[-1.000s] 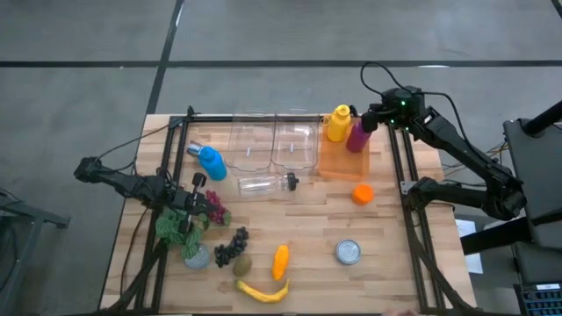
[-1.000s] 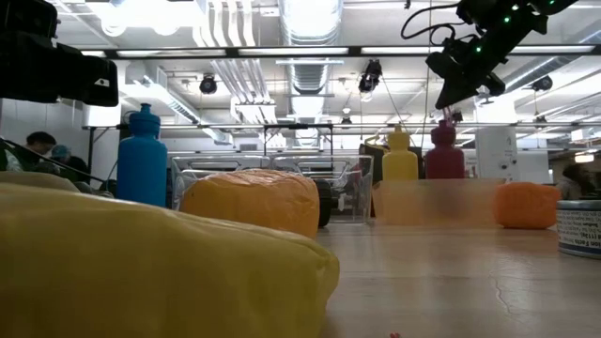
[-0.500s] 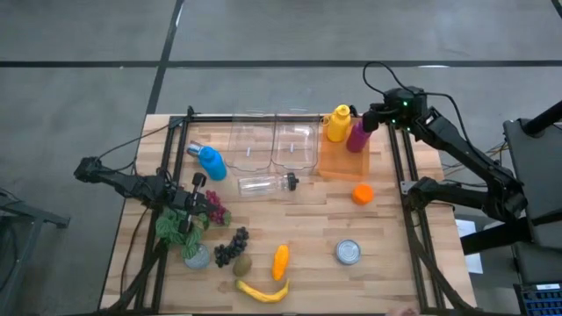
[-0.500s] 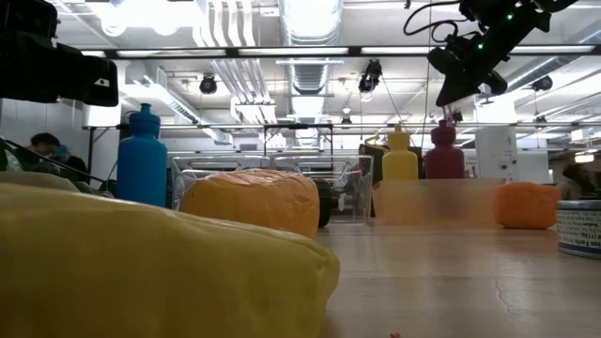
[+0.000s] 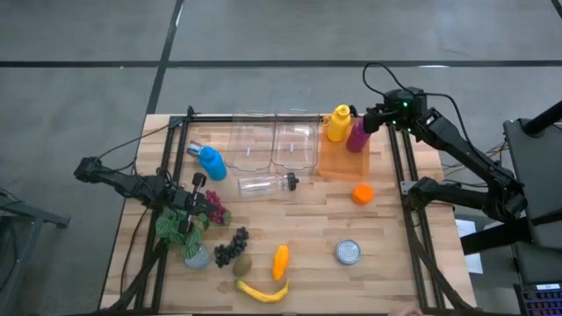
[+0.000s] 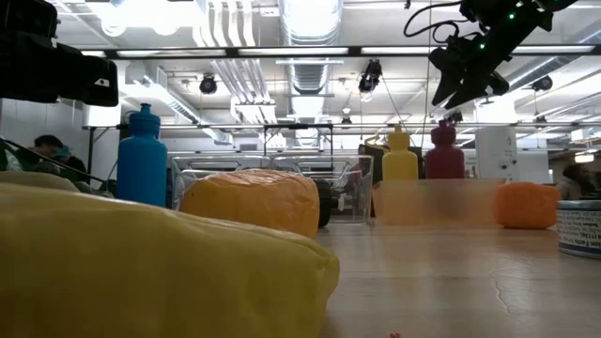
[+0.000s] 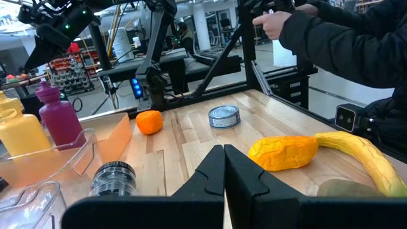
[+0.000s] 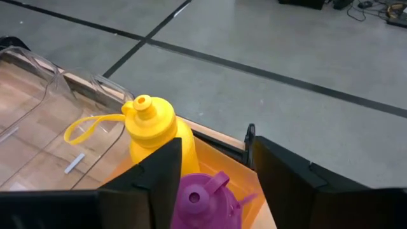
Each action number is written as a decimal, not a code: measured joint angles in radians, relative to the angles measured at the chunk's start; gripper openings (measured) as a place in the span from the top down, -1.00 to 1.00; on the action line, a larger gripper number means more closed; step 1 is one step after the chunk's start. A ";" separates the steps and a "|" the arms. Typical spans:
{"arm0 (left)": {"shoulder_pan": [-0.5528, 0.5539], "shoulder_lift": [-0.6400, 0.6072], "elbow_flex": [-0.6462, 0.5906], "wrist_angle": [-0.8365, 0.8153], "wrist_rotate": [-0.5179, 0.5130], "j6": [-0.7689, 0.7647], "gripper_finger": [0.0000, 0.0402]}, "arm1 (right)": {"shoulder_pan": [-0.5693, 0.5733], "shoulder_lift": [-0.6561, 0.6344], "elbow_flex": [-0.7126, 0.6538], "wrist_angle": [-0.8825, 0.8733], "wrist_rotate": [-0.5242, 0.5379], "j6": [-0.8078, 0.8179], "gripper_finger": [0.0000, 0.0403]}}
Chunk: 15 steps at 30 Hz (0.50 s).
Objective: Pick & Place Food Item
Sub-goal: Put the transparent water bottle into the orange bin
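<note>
The right gripper [image 5: 372,122] was found at about one o'clock on the table, just above the magenta bottle [image 5: 357,135] standing in the orange bin [image 5: 338,163] beside the yellow bottle [image 5: 338,124]. Within the last second its fingers had been parted: in the low view they were seen spread above the bottle's cap, where they had been together before. The bottle was thus judged released, upright in the bin, and that placement complete. The left gripper [image 5: 188,207] was kept clenched and empty at about eight o'clock. The food items, such as the banana [image 5: 262,290] at six o'clock, were left untouched.
</note>
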 joint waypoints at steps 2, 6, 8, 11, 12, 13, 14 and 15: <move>0.000 0.000 0.000 0.000 0.000 0.000 0.99 | 0.000 0.000 0.000 0.000 0.000 0.000 0.02; 0.000 0.000 0.000 0.000 0.000 0.000 0.99 | 0.000 -0.004 0.000 -0.002 0.000 0.000 0.01; 0.000 0.000 0.000 0.000 0.000 0.000 0.99 | 0.001 -0.013 0.000 -0.003 -0.001 0.003 0.01; 0.000 0.000 0.000 0.000 0.000 0.000 0.99 | 0.008 -0.031 0.004 -0.025 -0.022 0.034 0.01; 0.000 0.000 0.000 0.000 0.000 0.000 0.99 | 0.013 -0.039 0.005 -0.025 -0.034 0.032 0.01; 0.000 0.000 0.000 0.000 0.000 0.000 0.99 | 0.019 -0.050 0.007 -0.025 -0.049 0.026 0.01; 0.000 0.000 0.000 0.000 0.000 0.000 0.99 | 0.027 -0.065 0.007 -0.023 -0.063 0.020 0.01; 0.000 0.000 0.000 0.000 0.000 0.000 0.99 | 0.035 -0.081 0.008 -0.021 -0.076 0.017 0.01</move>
